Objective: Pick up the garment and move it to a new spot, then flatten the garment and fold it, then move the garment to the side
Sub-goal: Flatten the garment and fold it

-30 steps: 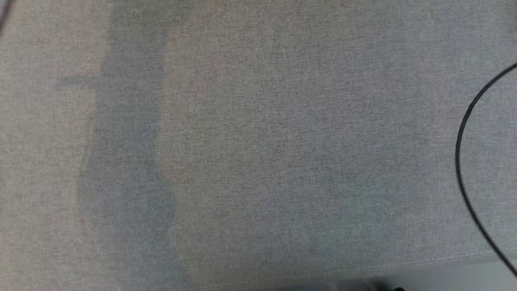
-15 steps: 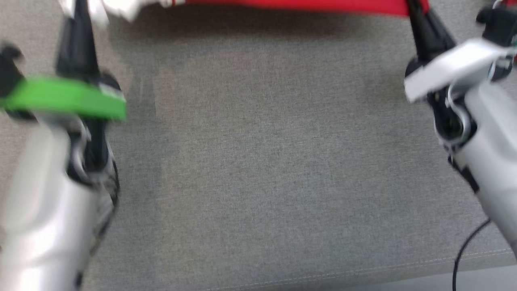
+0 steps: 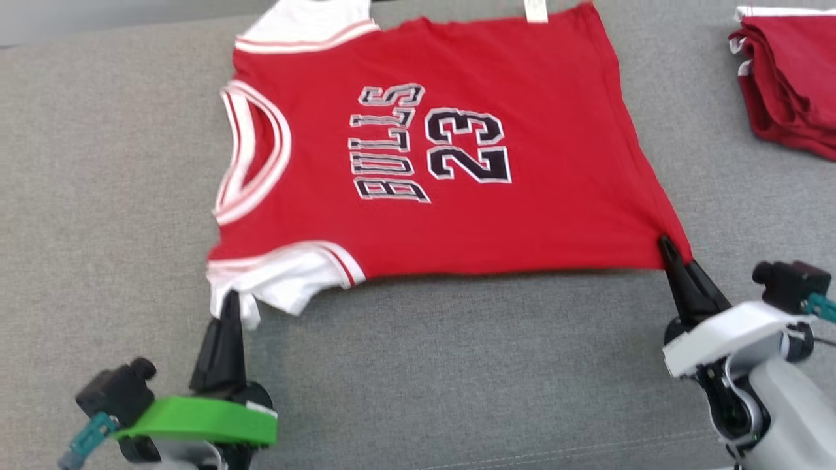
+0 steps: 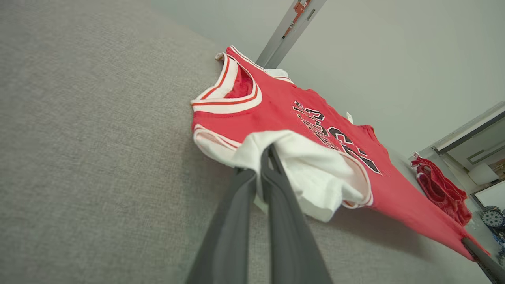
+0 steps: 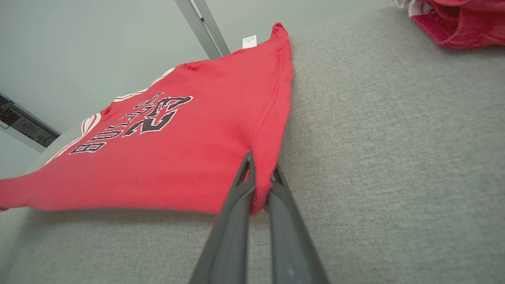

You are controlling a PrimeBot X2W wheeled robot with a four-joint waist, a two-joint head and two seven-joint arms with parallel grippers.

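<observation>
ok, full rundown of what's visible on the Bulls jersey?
Red cloth Bulls jersey: white sleeves, striped white-and-red collar, black BULLS 23 print, small white tag at the hem. It is spread face up on the grey fabric surface, collar toward the robot's left. The left gripper pinches the near white sleeve, the right gripper the near hem corner; that near edge is raised.

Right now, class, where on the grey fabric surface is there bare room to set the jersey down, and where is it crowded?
Free: the wide strip of grey fabric surface in front of the Bulls jersey's near edge, between the left claw and right claw; also the stretch left of its neckline. Crowded: the far right, where a pile of red garments sits.
</observation>
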